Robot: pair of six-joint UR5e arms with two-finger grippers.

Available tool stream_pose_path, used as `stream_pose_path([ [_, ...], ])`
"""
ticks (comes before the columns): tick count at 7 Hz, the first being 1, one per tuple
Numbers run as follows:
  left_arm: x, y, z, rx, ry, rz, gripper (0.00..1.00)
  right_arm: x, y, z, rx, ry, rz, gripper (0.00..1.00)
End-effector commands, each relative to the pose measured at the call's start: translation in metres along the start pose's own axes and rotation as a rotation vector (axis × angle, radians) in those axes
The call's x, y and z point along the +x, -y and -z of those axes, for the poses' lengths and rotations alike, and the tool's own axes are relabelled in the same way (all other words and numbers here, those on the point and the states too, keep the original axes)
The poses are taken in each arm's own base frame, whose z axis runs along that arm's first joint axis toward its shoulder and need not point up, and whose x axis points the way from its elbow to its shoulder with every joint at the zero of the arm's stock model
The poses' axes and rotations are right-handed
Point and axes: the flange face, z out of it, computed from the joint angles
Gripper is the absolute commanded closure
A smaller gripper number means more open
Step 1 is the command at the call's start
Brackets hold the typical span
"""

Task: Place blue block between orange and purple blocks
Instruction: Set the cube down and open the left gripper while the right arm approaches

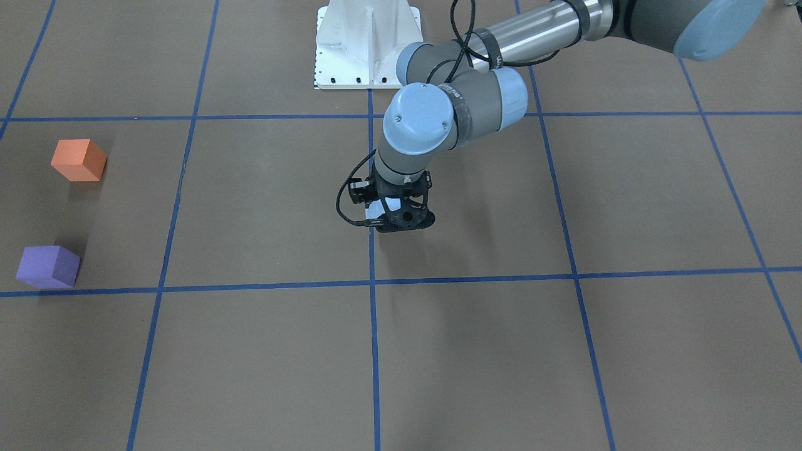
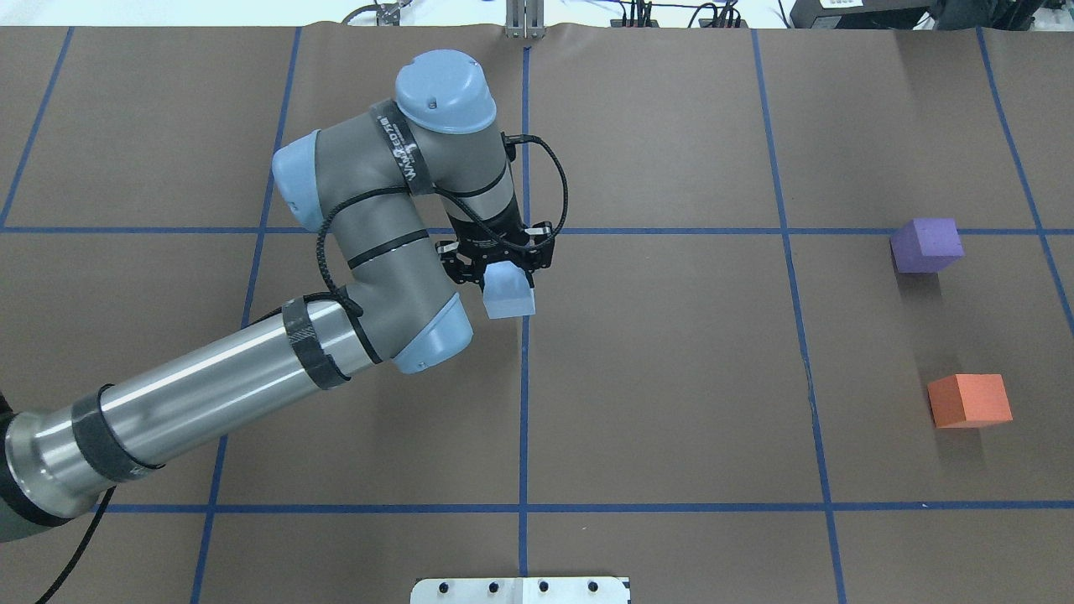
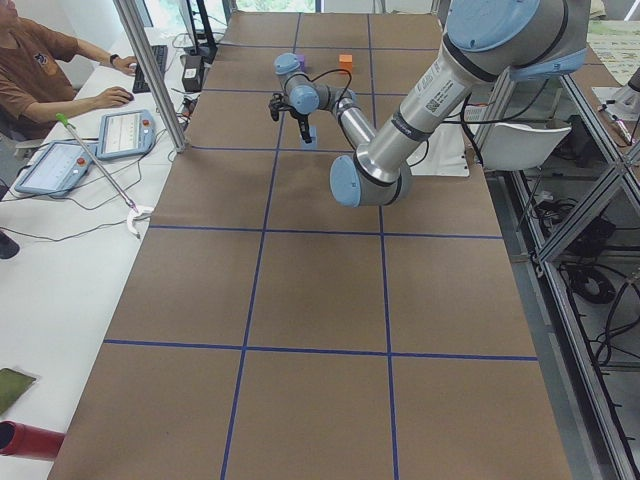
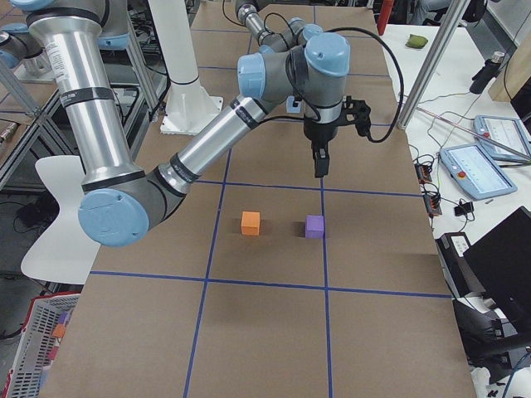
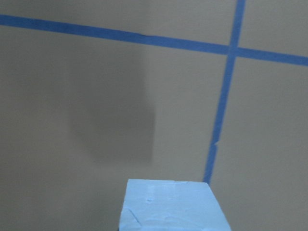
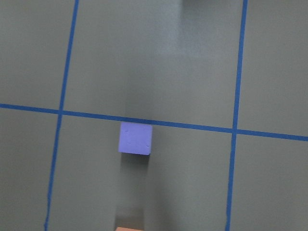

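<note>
My left gripper (image 2: 506, 277) is shut on the light blue block (image 2: 509, 295) and holds it above the table's middle, beside a blue tape line. The block fills the bottom of the left wrist view (image 5: 171, 204). The purple block (image 2: 925, 245) and the orange block (image 2: 969, 400) sit far off on the table's right side, with a gap between them. My right gripper (image 4: 319, 162) shows only in the exterior right view, hanging high above the table near the purple block (image 4: 314, 226). I cannot tell whether it is open or shut. The right wrist view looks down on the purple block (image 6: 135, 138).
The table is brown paper (image 2: 671, 377) marked into squares by blue tape lines. The robot's white base plate (image 1: 366, 47) stands at the near edge. An operator (image 3: 40, 75) sits beside the table with tablets.
</note>
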Motion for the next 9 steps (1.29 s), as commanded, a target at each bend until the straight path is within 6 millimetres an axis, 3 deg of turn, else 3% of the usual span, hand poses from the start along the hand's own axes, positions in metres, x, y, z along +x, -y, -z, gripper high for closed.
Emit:
stream_pose_path([
  [1, 0.019, -0.008, -0.025, 0.043, 0.021, -0.027, 1.0, -0.069, 0.006, 0.003, -0.013, 0.006, -0.071, 0.0],
  [3, 0.016, -0.01, -0.041, 0.046, 0.048, -0.075, 1.0, -0.117, 0.008, 0.006, -0.001, 0.022, -0.066, 0.0],
  [4, 0.016, -0.011, -0.045, 0.05, 0.056, -0.083, 0.73, -0.149, 0.013, 0.005, -0.004, 0.032, -0.097, 0.0],
  [5, 0.016, -0.011, -0.045, 0.051, 0.057, -0.089, 0.01, -0.179, 0.016, 0.004, -0.007, 0.043, -0.112, 0.0],
  [7, 0.018, -0.007, -0.03, 0.063, 0.039, -0.087, 0.0, -0.22, 0.017, -0.003, 0.014, 0.083, -0.159, 0.0],
  [9, 0.004, 0.024, 0.035, 0.073, -0.031, -0.059, 0.0, -0.268, 0.011, -0.015, 0.017, 0.121, -0.159, 0.0],
])
